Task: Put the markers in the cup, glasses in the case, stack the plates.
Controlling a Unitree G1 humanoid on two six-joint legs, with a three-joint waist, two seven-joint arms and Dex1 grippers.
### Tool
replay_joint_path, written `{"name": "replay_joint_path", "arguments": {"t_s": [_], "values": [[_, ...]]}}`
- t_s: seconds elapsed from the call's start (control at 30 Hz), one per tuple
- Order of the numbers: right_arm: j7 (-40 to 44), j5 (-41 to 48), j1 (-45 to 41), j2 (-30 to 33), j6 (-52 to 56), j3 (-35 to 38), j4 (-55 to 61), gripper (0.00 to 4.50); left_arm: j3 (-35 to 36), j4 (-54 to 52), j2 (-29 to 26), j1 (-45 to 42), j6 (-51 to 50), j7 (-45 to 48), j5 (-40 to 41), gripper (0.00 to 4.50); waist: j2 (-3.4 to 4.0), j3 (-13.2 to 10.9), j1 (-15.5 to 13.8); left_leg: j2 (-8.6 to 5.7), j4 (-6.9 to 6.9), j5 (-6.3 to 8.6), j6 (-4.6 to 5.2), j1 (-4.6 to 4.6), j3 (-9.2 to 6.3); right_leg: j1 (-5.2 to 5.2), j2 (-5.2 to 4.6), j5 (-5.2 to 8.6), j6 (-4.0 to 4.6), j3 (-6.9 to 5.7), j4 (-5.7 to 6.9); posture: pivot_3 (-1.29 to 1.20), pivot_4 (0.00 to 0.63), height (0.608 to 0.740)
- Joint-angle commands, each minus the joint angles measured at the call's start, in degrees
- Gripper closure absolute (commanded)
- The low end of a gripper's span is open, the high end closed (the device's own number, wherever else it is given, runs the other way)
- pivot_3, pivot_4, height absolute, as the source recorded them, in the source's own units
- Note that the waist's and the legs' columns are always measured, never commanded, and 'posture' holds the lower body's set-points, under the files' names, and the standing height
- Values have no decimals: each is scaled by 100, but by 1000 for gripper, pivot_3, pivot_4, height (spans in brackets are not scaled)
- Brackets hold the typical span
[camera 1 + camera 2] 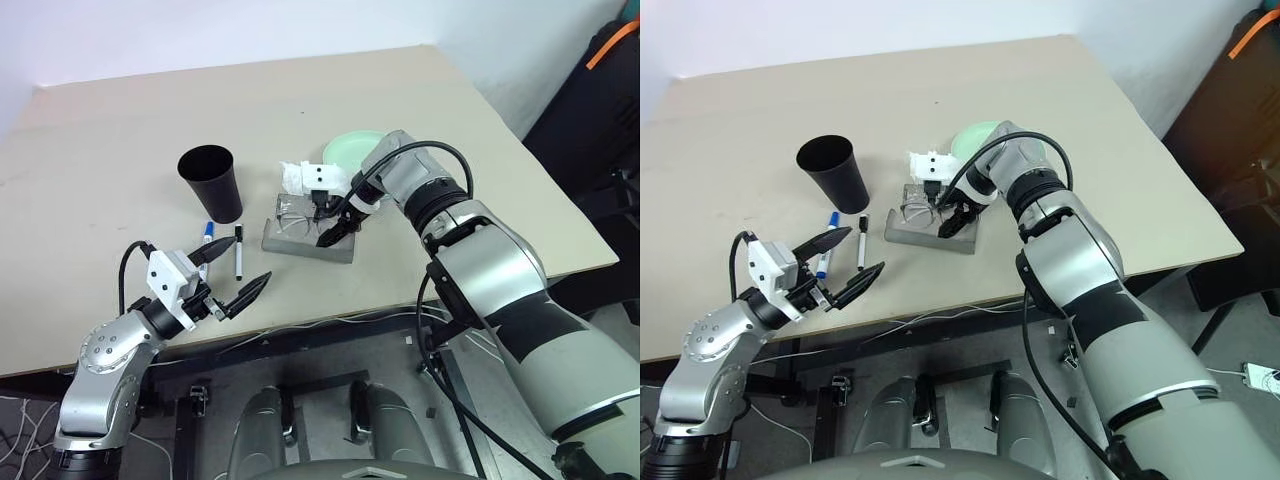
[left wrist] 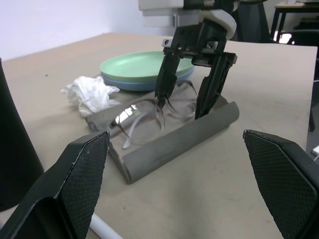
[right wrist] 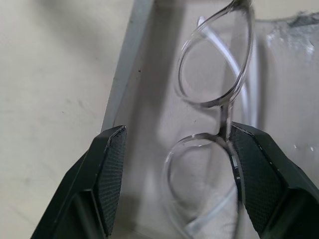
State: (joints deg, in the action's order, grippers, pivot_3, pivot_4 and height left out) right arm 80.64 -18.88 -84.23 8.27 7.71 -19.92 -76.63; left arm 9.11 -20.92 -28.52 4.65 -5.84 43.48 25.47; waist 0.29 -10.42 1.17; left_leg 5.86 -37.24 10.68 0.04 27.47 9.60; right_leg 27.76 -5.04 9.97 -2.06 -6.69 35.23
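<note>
**Glasses set in the case; right jaws parted over them**

My right gripper (image 3: 174, 184) has its jaws spread, one finger on each side of the glasses (image 3: 214, 99), which lie in the open grey case (image 2: 179, 142). One pad sits right at the bridge; I can't tell whether it touches. Nothing is gripped. My left gripper (image 2: 184, 184) is wide open and empty, hovering near the table's front edge.

Step in hand, as I judge it: releasing the glasses into the case. Next I would lift the right hand straight up clear of the frame, so a finger does not drag it out, then fold the lid shut.

Both markers (image 1: 222, 248) lie on the table just in front of the black cup (image 1: 212, 180), not yet in it. The green plate sits stacked on the blue one (image 2: 144, 72), behind the case, with a crumpled tissue (image 2: 92, 92) beside them.

The surface is a plain beige tabletop (image 1: 120, 120). White wall behind; dark furniture to the right.
</note>
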Motion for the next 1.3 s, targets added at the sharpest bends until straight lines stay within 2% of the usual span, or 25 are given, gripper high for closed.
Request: {"name": "replay_joint_path", "arguments": {"t_s": [0.03,0.27,0.6,0.73,0.83,1.0,1.03,1.3], "values": [[229,119,-287,-41,222,149,80,1189,-10,-94,-5,-74,36,0,44,0,0,0,0,0,0,0,0,0,-1,0,0,0,0,0,1,0,150,701],[381,286,-408,-129,878,380,94,1189,-62,-75,-21,-204,-36,-7,67,0,0,0,0,0,0,0,0,0,-3,1,0,0,1,0,2,0,150,701],[-6,410,-304,-65,1481,585,79,1189,-50,-23,-103,-400,-165,90,78,0,0,0,-2,0,-1,0,-1,0,-3,1,0,0,2,0,2,0,150,701],[-669,825,-351,1,1766,1127,82,1189,-53,17,-118,-440,-177,131,89,0,0,0,-1,0,-2,-1,-1,0,-3,0,1,-1,1,0,3,0,150,701],[-671,1032,-386,108,2067,1376,59,1771,-69,74,-110,-477,-174,192,85,0,0,0,-10,-1,-3,-1,-2,0,-3,-1,0,-1,2,0,3,0,150,701],[-632,1009,-300,221,2059,1368,121,3472,-98,170,-101,-540,-156,269,75,0,-1,0,-4,-1,-7,-2,-1,0,-3,-3,1,-1,1,0,4,0,150,701],[-754,979,-238,232,1937,1354,142,3681,-112,181,-97,-552,-154,285,71,0,-1,0,-2,-1,-7,-2,-1,0,-3,-4,1,-1,1,0,5,0,150,701],[-1377,874,59,285,1598,1342,125,3681,-158,372,-92,-645,-61,401,30,0,-1,0,0,-1,-9,-5,-5,-2,1,-2,2,-2,0,0,16,0,150,701]]}}
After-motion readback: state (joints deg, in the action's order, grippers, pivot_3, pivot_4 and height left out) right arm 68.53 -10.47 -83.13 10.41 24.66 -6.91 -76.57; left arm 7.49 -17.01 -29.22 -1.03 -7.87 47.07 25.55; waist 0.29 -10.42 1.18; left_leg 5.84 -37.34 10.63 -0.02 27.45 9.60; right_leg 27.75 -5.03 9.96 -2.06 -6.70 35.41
